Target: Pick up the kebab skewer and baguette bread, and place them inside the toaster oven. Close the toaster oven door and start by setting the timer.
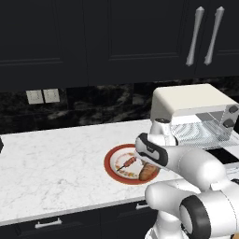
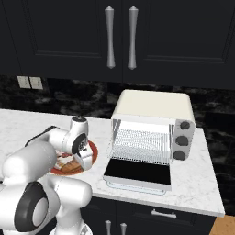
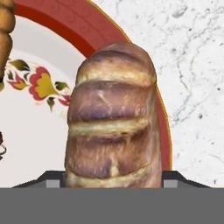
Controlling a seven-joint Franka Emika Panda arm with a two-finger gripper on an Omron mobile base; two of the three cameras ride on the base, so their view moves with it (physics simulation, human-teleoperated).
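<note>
The baguette bread (image 3: 111,118) on the plate (image 1: 112,161) is bracketed by the gripper (image 3: 113,178); whether it is clenched cannot be told. A lift toward the toaster oven (image 2: 151,131) is called for.

White marble surface (image 1: 56,158) seen below dark upper cabinets (image 1: 70,37). Round plate (image 1: 112,163) with red rim and floral pattern set on surface near front edge. Two pale wall outlets (image 1: 43,96) mounted on dark backsplash (image 1: 102,105). Long silver handles (image 2: 120,37) fitted on upper cabinet doors; lower drawer handle (image 1: 48,223) seen below.
</note>
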